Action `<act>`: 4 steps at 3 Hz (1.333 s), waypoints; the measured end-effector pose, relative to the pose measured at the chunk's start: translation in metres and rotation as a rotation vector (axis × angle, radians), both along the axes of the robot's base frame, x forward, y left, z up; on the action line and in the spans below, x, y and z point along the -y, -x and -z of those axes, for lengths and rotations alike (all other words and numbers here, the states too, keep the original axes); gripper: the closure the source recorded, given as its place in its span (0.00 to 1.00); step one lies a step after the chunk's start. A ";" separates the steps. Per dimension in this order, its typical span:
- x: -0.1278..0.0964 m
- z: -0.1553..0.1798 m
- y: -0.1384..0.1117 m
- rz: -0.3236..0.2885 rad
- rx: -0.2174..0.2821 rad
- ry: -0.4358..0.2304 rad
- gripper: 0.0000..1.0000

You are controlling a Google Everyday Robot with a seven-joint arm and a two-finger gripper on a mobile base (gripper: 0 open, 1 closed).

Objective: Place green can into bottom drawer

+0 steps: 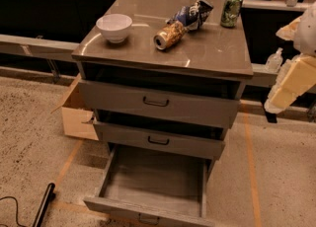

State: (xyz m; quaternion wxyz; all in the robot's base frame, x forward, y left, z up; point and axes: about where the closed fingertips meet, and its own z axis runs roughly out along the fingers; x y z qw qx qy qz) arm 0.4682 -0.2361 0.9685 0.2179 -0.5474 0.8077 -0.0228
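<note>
The green can (231, 9) stands upright at the back right corner of the grey cabinet top (212, 56). The bottom drawer (153, 184) is pulled out wide and looks empty inside. Its small handle (148, 219) shows at the lower edge. The two shallower drawers above it stand slightly ajar. My gripper (291, 83) shows as pale arm parts at the right edge. It is beside the cabinet, higher than the can and well apart from it.
A gold-brown can (169, 35) lies on its side mid-top, with a blue-white snack bag (195, 14) behind it and a white bowl (114, 26) at the left. A cardboard box (76, 115) sits left of the cabinet. A black rod (43, 205) lies on the floor.
</note>
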 end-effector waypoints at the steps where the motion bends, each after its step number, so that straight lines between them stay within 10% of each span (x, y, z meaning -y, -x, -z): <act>1: 0.033 0.014 -0.039 0.114 0.097 -0.158 0.00; 4: 0.111 0.037 -0.200 0.339 0.402 -0.604 0.00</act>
